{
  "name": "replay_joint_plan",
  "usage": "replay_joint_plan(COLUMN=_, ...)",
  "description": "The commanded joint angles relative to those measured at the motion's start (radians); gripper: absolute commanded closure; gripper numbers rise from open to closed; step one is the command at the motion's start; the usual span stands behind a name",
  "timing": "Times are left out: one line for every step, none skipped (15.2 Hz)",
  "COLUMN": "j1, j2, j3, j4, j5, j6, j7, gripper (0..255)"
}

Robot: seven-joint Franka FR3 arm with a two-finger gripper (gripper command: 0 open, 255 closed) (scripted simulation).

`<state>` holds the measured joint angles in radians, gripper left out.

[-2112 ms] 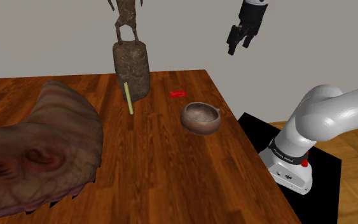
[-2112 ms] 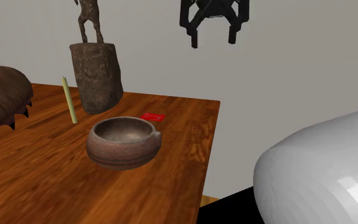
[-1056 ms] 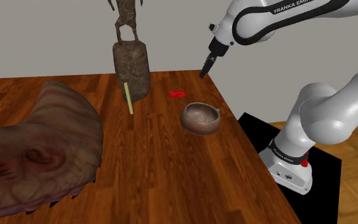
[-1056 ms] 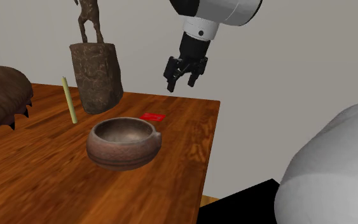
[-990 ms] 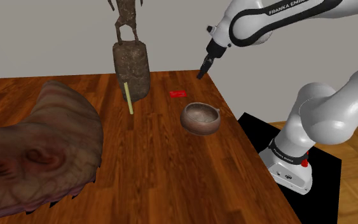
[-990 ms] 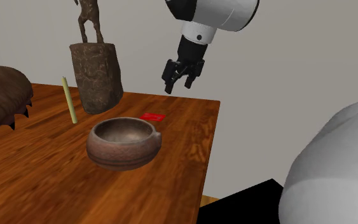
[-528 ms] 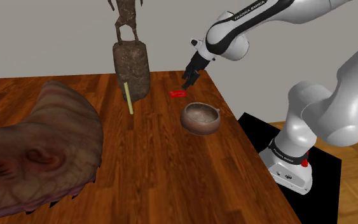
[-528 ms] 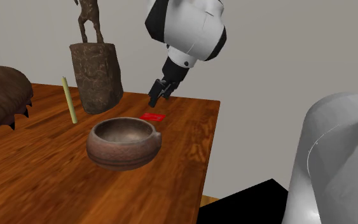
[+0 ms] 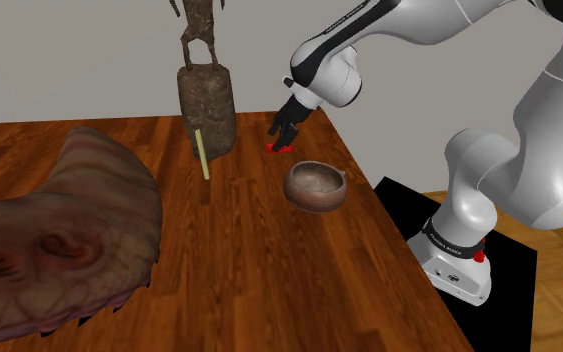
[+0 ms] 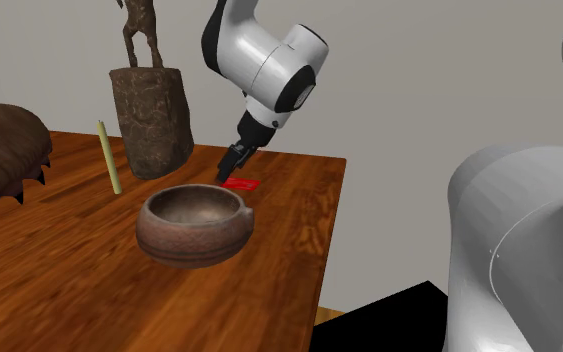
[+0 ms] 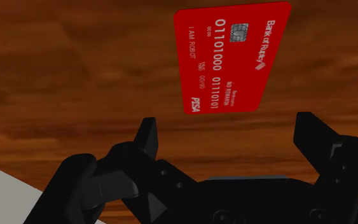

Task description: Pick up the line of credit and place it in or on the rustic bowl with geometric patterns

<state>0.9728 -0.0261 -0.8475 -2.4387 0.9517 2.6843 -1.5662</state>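
A red bank card (image 11: 231,57) with white print lies flat on the wooden table (image 9: 239,260), close ahead of my fingertips. My black gripper (image 11: 228,127) is open, with its fingers (image 11: 147,135) wide apart and touching nothing. From the shoulder view the gripper (image 9: 281,138) hangs just over the card (image 9: 280,148) near the table's far right corner. The brown patterned bowl (image 9: 309,198) stands empty just in front of the card. In the second exterior view the gripper (image 10: 229,172) is tilted down beside the card (image 10: 244,184), behind the bowl (image 10: 189,245).
A dark figure on a rough trunk-like base (image 9: 207,100) stands at the back, with a pale yellow stick (image 9: 201,153) leaning before it. A large brown shell-like thing (image 9: 59,240) covers the shoulder view's left. The table's right edge (image 9: 384,215) is near the bowl.
The arm has swung down from high above the table's far right corner and to the shoulder view's left, ending just over the red card. The fingers stayed open. Card and bowl have not moved.
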Motion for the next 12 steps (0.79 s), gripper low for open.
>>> replay_joint_plan(j1=0.009, j2=0.046, j3=0.000, j4=0.017, j5=0.079, j6=-0.009, j7=-0.055, gripper=0)
replay_joint_plan(j1=0.009, j2=0.069, j3=0.004, j4=0.027, j5=0.114, j6=-0.015, j7=-0.078, gripper=0)
replay_joint_plan(j1=0.008, j2=0.083, j3=0.007, j4=0.032, j5=0.134, j6=-0.019, j7=-0.090, gripper=0)
replay_joint_plan(j1=0.007, j2=0.083, j3=0.009, j4=0.032, j5=0.134, j6=-0.019, j7=-0.090, gripper=0)
replay_joint_plan(j1=0.007, j2=0.083, j3=0.009, j4=0.032, j5=0.134, j6=-0.019, j7=-0.090, gripper=0)
replay_joint_plan(j1=0.007, j2=0.083, j3=0.009, j4=0.032, j5=0.134, j6=-0.019, j7=-0.090, gripper=0)
replay_joint_plan(j1=0.007, j2=0.083, j3=0.009, j4=0.032, j5=0.134, j6=-0.019, j7=-0.090, gripper=0)
replay_joint_plan(j1=0.007, j2=0.083, j3=0.009, j4=0.032, j5=0.134, j6=-0.019, j7=-0.090, gripper=0)
replay_joint_plan(j1=0.007, j2=0.083, j3=0.009, j4=0.032, j5=0.134, j6=-0.019, j7=-0.090, gripper=0)
replay_joint_plan(j1=0.007, j2=0.082, j3=0.009, j4=0.032, j5=0.133, j6=-0.019, j7=-0.090, gripper=0)
replay_joint_plan(j1=0.007, j2=0.082, j3=0.009, j4=0.032, j5=0.133, j6=-0.019, j7=-0.090, gripper=255)
replay_joint_plan(j1=0.007, j2=0.082, j3=0.009, j4=0.032, j5=0.133, j6=-0.019, j7=-0.090, gripper=255)
